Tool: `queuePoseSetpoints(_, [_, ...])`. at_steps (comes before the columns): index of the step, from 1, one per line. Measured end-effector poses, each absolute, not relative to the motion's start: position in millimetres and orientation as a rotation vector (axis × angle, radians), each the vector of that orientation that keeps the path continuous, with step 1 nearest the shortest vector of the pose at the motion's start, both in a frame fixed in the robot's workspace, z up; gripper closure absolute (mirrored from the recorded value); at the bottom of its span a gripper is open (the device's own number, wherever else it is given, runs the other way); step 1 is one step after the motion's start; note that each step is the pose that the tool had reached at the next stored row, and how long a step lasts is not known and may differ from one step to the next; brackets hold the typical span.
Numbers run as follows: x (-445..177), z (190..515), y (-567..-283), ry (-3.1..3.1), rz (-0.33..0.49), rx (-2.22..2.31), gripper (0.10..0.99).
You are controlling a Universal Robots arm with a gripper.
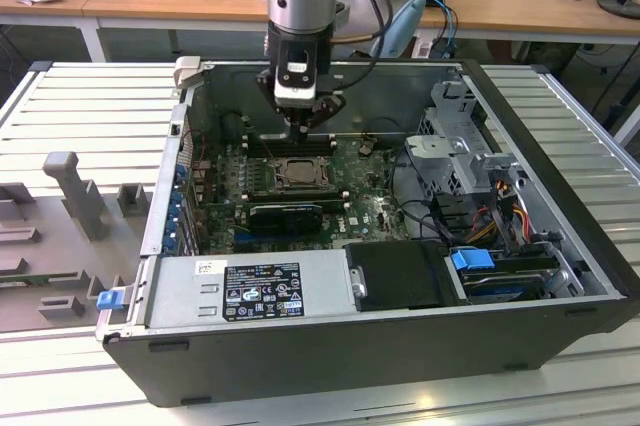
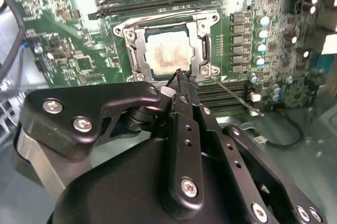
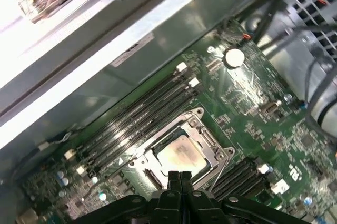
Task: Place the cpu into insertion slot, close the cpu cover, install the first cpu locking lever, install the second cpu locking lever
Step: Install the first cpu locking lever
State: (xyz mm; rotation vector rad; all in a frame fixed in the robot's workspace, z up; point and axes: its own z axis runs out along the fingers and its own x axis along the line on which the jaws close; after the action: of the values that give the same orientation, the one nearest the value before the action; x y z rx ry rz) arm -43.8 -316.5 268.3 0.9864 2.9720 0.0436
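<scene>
Closed claw at the socket's edge

The gripper (image 3: 179, 177), fingertips pressed together and empty, hangs close over the cpu cover (image 2: 138, 50), which lies flat around the seated cpu (image 2: 167, 54) just beyond its tips; a thin lever (image 2: 234, 95) juts out alongside.

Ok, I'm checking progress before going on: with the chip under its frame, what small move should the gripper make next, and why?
Probably ease the shut gripper sideways onto the thin lever and press it down. The cpu sits in the socket, the cpu cover lies flat around it, and that lever seems to stick out unlatched from the socket's corner beside the fingertips.
</scene>
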Motion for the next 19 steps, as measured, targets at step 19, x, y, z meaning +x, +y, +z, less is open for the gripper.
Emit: queuePoseSetpoints(19, [-43.8,267.7,-316.5,3.126,0.046,0.279,0.980])
